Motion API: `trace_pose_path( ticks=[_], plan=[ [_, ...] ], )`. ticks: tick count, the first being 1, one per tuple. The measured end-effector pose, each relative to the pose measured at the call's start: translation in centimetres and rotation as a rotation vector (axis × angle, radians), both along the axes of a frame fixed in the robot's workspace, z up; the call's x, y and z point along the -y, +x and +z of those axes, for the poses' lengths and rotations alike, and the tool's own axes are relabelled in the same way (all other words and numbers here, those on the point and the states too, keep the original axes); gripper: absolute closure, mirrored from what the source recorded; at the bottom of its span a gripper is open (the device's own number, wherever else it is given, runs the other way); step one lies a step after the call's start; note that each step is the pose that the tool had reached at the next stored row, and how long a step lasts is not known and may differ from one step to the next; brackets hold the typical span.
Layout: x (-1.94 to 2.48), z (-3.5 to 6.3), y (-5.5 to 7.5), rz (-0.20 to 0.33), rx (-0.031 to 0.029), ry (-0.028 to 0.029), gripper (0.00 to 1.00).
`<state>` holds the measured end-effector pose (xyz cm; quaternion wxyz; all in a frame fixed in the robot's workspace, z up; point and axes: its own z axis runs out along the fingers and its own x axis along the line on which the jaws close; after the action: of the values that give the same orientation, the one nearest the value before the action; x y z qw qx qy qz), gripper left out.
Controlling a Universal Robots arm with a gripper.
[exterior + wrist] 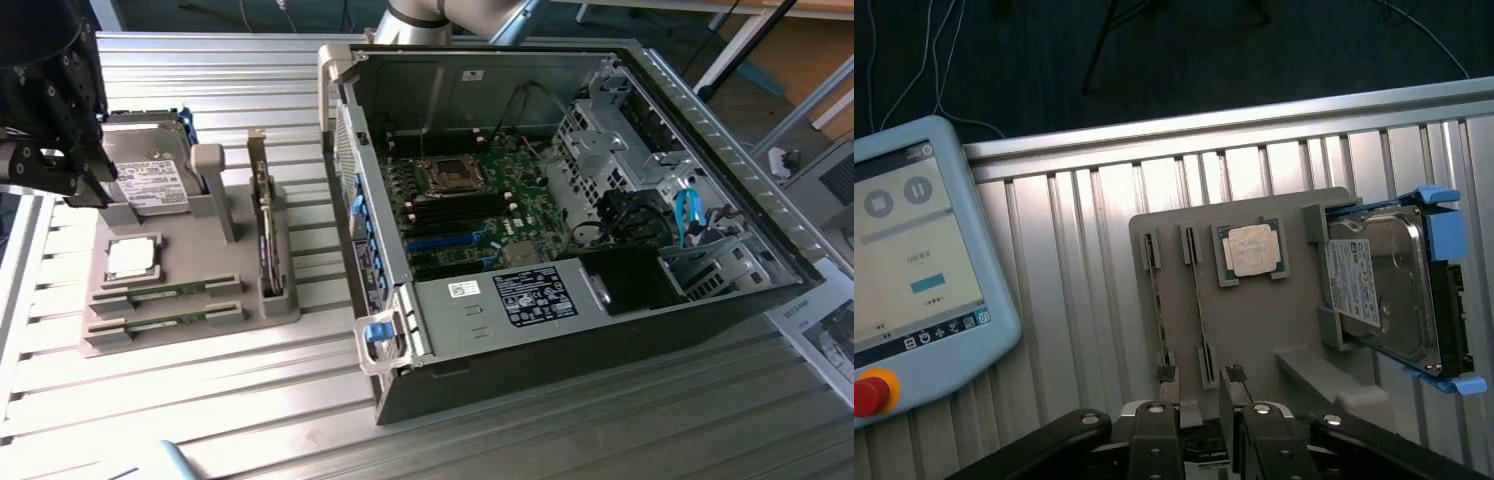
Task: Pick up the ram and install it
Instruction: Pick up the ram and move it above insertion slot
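The open dark metal computer case (574,200) stands on the ribbed aluminium desk (200,430). At the exterior view's left, the thin green ram stick (1196,300) lies unpicked in the grey plastic tray (1264,330). The black gripper (1200,390) hovers above it, jaws apart and empty.

place: robotics lab | cues: teach pendant (924,300), ribbed aluminium bench (200,410), open PC case (441,100)

The gripper (1201,380) points downward, its jaws seemingly parted, with nothing held between them
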<state>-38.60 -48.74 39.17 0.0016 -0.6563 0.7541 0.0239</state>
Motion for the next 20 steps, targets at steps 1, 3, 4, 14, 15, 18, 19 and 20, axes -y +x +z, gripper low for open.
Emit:
trace_pose_path(
  ticks=[1, 3, 4, 14, 15, 18, 19, 20],
  plan=[
    [0.00, 0.00, 0.0, 0.000, 0.0000, 0.0000, 0.70],
    [0.04, -0.01, 0.0, 0.001, 0.0000, 0.0000, 0.70],
    [0.04, -0.03, 0.0, 0.001, 0.0001, 0.0001, 0.70],
    [0.28, -2.61, 0.3, 0.022, -0.0097, 0.0007, 0.70],
    [0.28, -2.97, 0.6, 0.030, -0.0117, 0.0008, 0.70],
    [0.39, -3.66, 0.7, 0.042, -0.0140, 0.0006, 0.70],
    [0.47, -3.98, 0.7, 0.045, -0.0145, 0.0006, 0.70],
    [0.54, -4.25, 0.7, 0.048, -0.0150, 0.0007, 0.70]
  ],
)
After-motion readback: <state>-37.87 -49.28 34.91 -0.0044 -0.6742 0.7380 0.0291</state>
